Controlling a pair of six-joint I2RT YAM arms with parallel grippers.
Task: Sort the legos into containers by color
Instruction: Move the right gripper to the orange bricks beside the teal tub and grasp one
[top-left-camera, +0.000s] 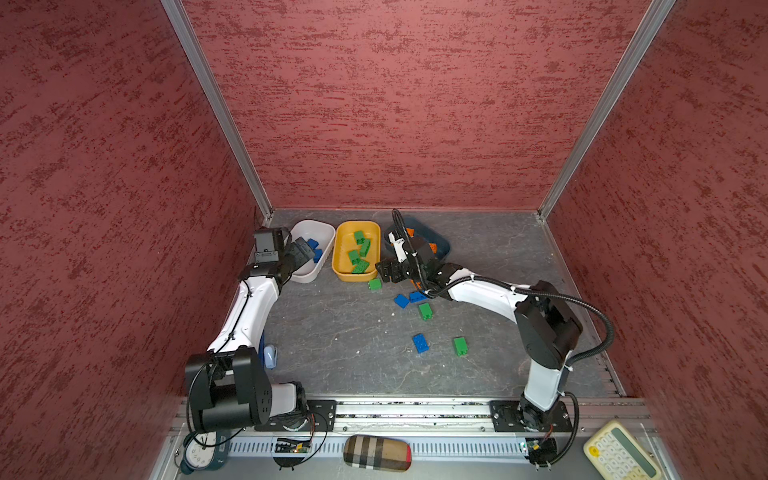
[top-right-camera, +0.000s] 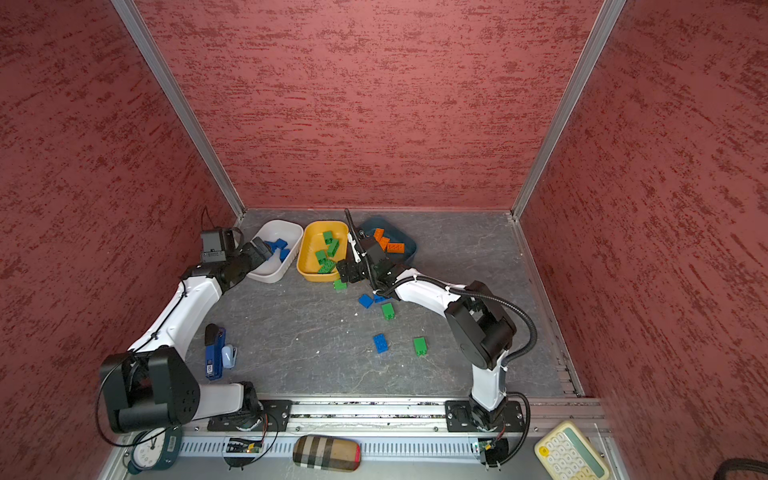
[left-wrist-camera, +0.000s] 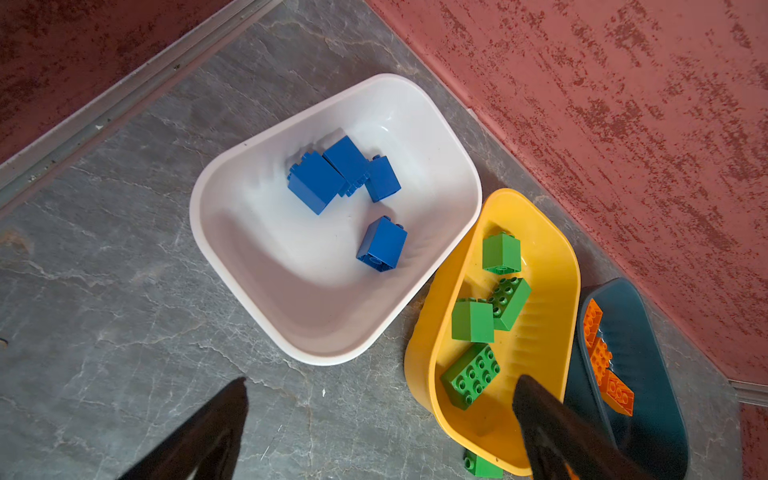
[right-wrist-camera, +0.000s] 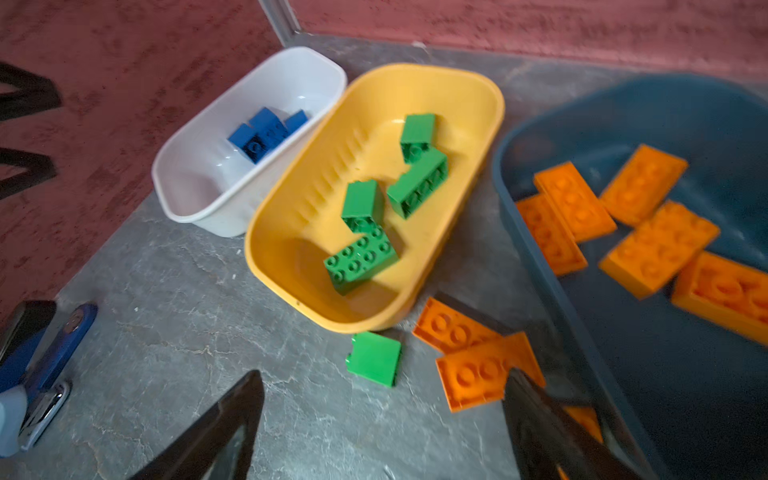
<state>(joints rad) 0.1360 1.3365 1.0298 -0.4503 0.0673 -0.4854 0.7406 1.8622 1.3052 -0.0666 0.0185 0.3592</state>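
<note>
Along the desk's far edge the white tub (top-left-camera: 322, 230) holds blue bricks (left-wrist-camera: 345, 174), the yellow tub (top-left-camera: 340, 253) green bricks (right-wrist-camera: 361, 257) and the teal tub (top-right-camera: 409, 249) orange bricks (right-wrist-camera: 660, 245), so the job looks over halfway done.

Left on the desk are three loose green bricks (top-left-camera: 425, 311), three loose blue bricks (top-left-camera: 420, 343) and at least two loose orange bricks (right-wrist-camera: 478, 374) beside the teal tub.

The left gripper (left-wrist-camera: 382, 381) hovers over the white tub, its fingers (left-wrist-camera: 216, 424) wide apart and empty. The right gripper (right-wrist-camera: 384, 374) hangs low by the loose orange ones, its fingers (right-wrist-camera: 224, 424) spread and holding nothing.
</note>
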